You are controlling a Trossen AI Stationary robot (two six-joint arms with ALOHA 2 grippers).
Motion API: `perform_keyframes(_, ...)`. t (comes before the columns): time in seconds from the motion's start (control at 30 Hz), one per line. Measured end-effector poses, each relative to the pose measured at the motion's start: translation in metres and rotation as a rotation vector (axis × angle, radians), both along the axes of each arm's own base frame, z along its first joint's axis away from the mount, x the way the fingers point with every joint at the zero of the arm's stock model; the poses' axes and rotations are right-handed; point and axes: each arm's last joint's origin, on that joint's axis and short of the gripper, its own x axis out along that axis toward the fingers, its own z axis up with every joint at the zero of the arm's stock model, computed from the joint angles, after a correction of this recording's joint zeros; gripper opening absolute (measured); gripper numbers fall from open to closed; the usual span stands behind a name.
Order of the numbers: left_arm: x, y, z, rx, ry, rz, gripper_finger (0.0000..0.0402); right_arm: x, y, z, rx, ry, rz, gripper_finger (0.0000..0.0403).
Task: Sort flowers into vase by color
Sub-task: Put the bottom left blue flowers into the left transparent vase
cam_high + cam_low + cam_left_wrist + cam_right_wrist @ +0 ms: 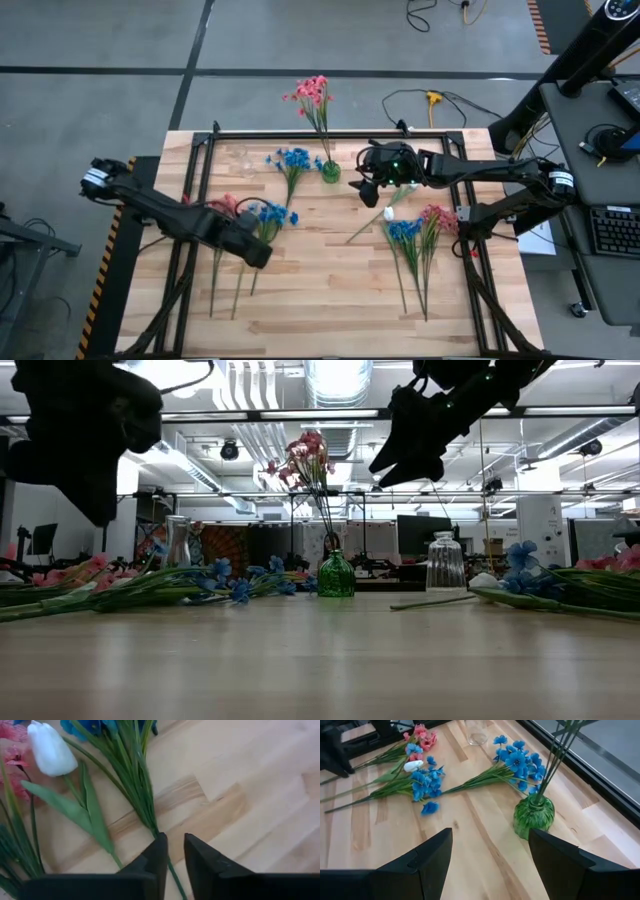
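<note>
Left tool (172,851), nearly clenched with only a thin slit between its fingers and nothing in it, hangs directly over the blue stem (142,805) it seems about to take; that stem runs lengthwise away from the fingertips, its blue heads (90,725) at the far end and its cut end passing under the slit, so the long axis lies roughly along the tool's reach and not across it; my reading is that the fingers must part and straddle the stem from either side before they close. A white bud (49,754) lies just beside the blue stems, its leaf near the tool's finger, close enough to be caught by mistake. From above, this left bunch (262,215) of blue, pink and white lies on the left half of the worktop (320,300), under the left arm, so that arm is plainly the nearer. Right tool (490,850), released and wide apart, hovers near the green vase (534,816), which already holds the pink stems (314,95); another blue spray (516,760) lies beside that vase; a right bunch (415,240) rests farther off.
</note>
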Motion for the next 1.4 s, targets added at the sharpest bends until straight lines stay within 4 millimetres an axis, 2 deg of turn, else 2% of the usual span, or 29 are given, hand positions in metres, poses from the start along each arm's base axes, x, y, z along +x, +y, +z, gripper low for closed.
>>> perform_keyframes(0.37,0.023,-0.010,-0.042,0.043,0.193,0.034,0.0188,-0.013,0.004,0.001,0.004,0.077,0.008,0.0256)
perform_keyframes(0.47,0.026,-0.012,-0.050,0.054,0.219,0.035,0.0211,-0.015,0.005,0.003,0.006,0.082,0.009,0.0256)
perform_keyframes(0.6,0.030,-0.013,-0.056,0.059,0.227,0.029,0.0218,-0.015,0.005,0.003,0.007,0.083,0.011,0.0255)
perform_keyframes(0.83,0.034,-0.012,-0.065,0.079,0.252,0.024,0.0185,-0.015,0.005,0.003,0.007,0.081,0.012,0.0252)
perform_keyframes(1.0,0.036,-0.010,-0.072,0.097,0.274,0.019,0.0131,-0.014,0.007,0.003,0.015,0.079,0.013,0.0252)
perform_keyframes(1.27,0.038,-0.009,-0.075,0.112,0.285,-0.021,0.0022,-0.014,0.010,0.003,0.017,0.079,0.023,0.0247)
perform_keyframes(1.4,0.037,-0.008,-0.069,0.109,0.265,-0.050,0.0011,-0.014,0.010,0.003,0.017,0.079,0.023,0.0249)
